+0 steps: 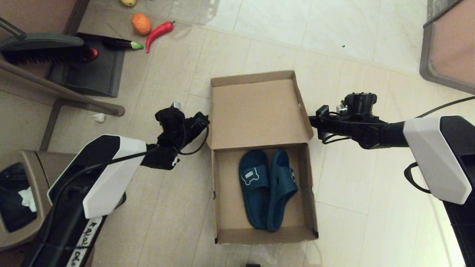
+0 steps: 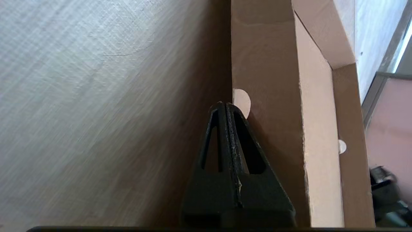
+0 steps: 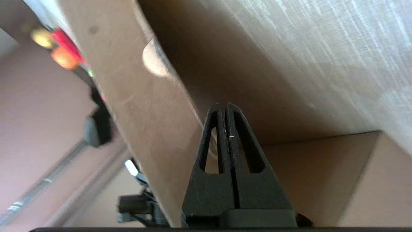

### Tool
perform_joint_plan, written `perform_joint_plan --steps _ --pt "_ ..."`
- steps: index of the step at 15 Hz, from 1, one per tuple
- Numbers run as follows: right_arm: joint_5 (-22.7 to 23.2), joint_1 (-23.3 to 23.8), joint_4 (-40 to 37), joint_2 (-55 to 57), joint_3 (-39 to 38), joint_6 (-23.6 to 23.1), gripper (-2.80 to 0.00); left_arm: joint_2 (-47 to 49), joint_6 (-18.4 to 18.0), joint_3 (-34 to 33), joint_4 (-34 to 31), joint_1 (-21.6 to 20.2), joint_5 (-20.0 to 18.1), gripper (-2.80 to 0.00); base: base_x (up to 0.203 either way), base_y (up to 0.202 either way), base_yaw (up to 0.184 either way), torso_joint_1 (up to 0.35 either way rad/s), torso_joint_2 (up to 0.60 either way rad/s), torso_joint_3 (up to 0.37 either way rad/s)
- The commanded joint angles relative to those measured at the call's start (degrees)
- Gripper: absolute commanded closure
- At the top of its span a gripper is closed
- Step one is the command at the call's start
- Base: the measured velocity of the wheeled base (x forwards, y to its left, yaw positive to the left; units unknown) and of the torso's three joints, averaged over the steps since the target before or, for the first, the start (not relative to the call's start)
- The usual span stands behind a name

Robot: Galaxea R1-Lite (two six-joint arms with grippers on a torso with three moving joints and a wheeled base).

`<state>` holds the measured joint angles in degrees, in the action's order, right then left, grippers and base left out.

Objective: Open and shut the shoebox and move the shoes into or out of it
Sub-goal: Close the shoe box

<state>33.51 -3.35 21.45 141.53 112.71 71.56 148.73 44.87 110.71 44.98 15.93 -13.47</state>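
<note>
The brown cardboard shoebox (image 1: 222,193) stands on the floor with its hinged lid (image 1: 256,111) raised behind it. Both navy slippers (image 1: 265,187) lie inside, side by side, one showing a white emblem on its strap. My left gripper (image 1: 205,120) is shut and empty, its tips against the outside of the lid's left flap (image 2: 267,96), by a round notch. Level with it on the other side, my right gripper (image 1: 311,121) is also shut and empty, at the outside of the lid's right flap (image 3: 141,106). In the wrist views the left gripper (image 2: 225,103) and right gripper (image 3: 224,104) each show closed fingers.
A tan trash bin (image 1: 22,196) stands at the near left. A dustpan (image 1: 92,70) and brush (image 1: 41,48) lie at the far left, with toy vegetables (image 1: 148,31) beyond them. A framed panel (image 1: 449,48) sits at the far right. Tiled floor surrounds the box.
</note>
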Motion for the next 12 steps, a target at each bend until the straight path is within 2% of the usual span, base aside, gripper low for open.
perform_joint_plan --steps 1,3,7,10,12 --pt "0.5 0.0 1.1 0.2 0.0 2.7 0.00 -0.5 0.5 0.0 0.4 0.9 -0.2 0.00 0.000 0.000 0.000 0.000 0.00 0.000" --pt "0.7 0.5 2.3 0.2 0.0 5.3 0.00 -0.7 0.5 0.0 0.7 1.6 -0.2 0.00 0.000 0.000 0.000 0.000 0.00 0.000" --pt "3.5 1.7 2.2 -1.1 -0.2 6.5 0.00 -2.0 0.5 -0.1 1.6 2.4 0.1 0.00 0.000 0.000 0.000 0.000 0.00 0.000" --pt "11.4 4.3 3.7 -2.7 -0.3 12.2 0.00 -3.3 0.5 -0.1 1.5 2.4 0.0 0.00 0.000 0.000 0.000 0.000 0.00 0.000" --pt "16.2 5.8 8.2 -3.4 -0.2 16.6 0.00 -4.4 0.5 -0.1 1.5 2.5 0.0 0.00 0.000 0.000 0.000 0.000 0.00 0.000"
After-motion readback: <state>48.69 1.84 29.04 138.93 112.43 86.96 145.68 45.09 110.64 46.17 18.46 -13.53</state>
